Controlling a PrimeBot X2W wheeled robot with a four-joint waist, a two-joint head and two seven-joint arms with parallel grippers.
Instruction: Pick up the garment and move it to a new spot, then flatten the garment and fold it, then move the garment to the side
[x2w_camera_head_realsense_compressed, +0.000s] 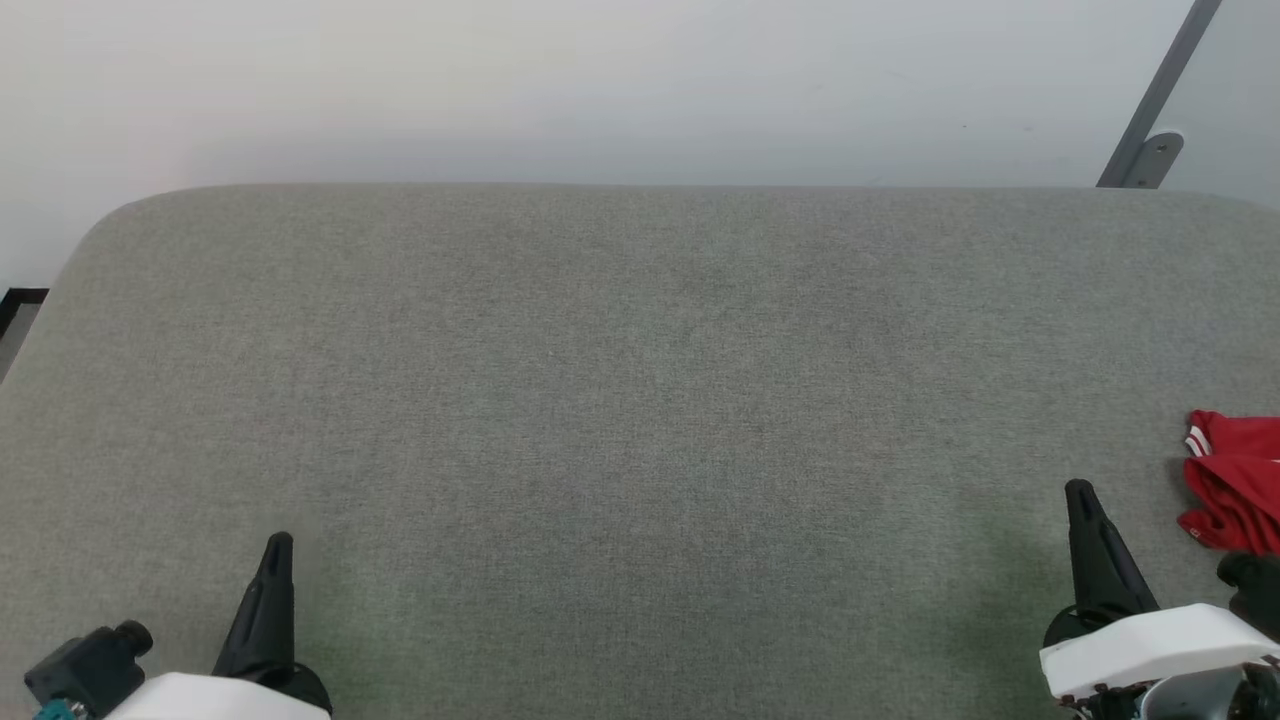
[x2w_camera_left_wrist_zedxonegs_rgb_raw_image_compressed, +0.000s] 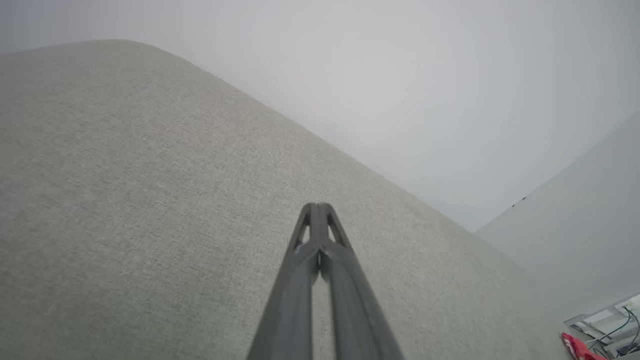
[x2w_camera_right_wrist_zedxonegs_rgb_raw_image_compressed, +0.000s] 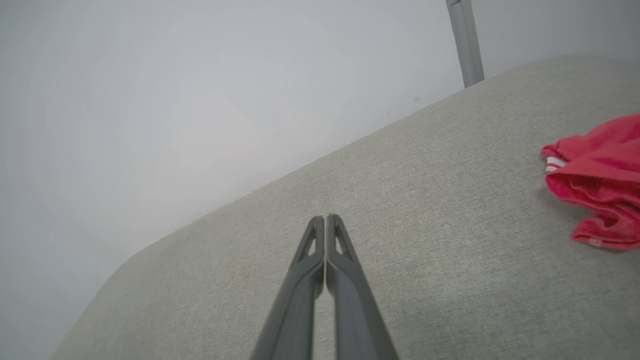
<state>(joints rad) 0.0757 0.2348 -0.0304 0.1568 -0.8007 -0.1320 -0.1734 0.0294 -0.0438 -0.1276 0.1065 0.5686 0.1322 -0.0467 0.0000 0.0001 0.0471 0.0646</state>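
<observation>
The garment (x2w_camera_head_realsense_compressed: 1235, 485) is a crumpled red heap with a bit of red-and-white striped trim, lying at the far right of the grey fabric surface (x2w_camera_head_realsense_compressed: 640, 400) and cut off by the head view's edge. It also lies at the right edge of the right wrist view, garment (x2w_camera_right_wrist_zedxonegs_rgb_raw_image_compressed: 600, 180), and a red scrap of it, garment (x2w_camera_left_wrist_zedxonegs_rgb_raw_image_compressed: 577, 347), peeks into the left wrist view's bottom right corner. My right gripper (x2w_camera_head_realsense_compressed: 1080, 492) is shut and empty, a short way left of the heap. At the lower left, my left gripper (x2w_camera_head_realsense_compressed: 280, 542) is shut with nothing in it.
A pale wall rises behind the surface's far edge. A grey metal bar (x2w_camera_head_realsense_compressed: 1155, 100) with a bracket leans at the back right. Some cables and pale hardware (x2w_camera_left_wrist_zedxonegs_rgb_raw_image_compressed: 607, 325) sit beyond the surface in the left wrist view.
</observation>
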